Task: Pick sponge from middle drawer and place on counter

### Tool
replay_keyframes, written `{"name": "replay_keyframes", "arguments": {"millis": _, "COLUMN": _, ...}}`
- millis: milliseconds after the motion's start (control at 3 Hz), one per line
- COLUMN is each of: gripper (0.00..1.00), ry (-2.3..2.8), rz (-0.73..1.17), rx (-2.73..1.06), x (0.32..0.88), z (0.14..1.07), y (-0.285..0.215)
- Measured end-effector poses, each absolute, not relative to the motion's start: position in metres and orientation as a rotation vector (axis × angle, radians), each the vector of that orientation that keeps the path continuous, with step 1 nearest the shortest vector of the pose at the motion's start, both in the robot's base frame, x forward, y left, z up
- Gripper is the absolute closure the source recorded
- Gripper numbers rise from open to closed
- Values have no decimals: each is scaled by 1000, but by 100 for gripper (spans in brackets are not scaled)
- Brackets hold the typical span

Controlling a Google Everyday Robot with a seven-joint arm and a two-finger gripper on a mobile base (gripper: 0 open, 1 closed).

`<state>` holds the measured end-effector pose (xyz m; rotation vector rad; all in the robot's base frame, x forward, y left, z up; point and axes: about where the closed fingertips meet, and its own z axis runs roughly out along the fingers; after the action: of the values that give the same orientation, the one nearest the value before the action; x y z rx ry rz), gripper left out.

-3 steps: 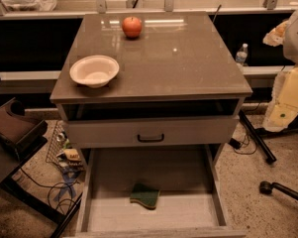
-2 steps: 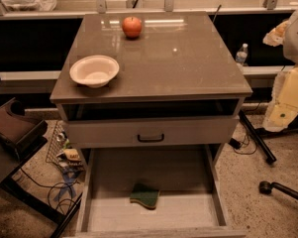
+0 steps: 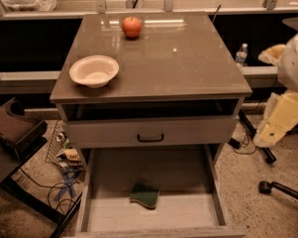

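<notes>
End effector (image 3: 270,133) lower, beside counter (image 3: 188,58)

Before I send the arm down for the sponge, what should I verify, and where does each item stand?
1. Drawer open: ok. The middle drawer is pulled out and its floor shows.
2. Sponge reachable: ok. The sponge lies alone on the drawer floor, green face up, forward of the shut drawer front above.
3. Gripper lined up: not ok. The gripper hangs right of the cabinet, apart from the drawer.
4. Drop spot: ok. The counter has room right of the bowl and the apple.
5. Firm grasp likely: cannot tell.
</notes>
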<state>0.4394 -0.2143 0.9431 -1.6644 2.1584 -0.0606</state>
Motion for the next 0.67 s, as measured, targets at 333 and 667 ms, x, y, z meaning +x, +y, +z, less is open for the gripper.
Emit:
{"name": "replay_keyframes", "arguments": {"millis": 333, "gripper": 0, "ry": 2064, "rz": 54, "rx": -1616, "x": 436, "z": 893, "y": -210}}
{"name": "replay_keyframes", "arguments": {"millis": 667, "gripper": 0, "ry": 1949, "rz": 158, "rx": -1555, "x": 445, "z": 843, "y": -195}}
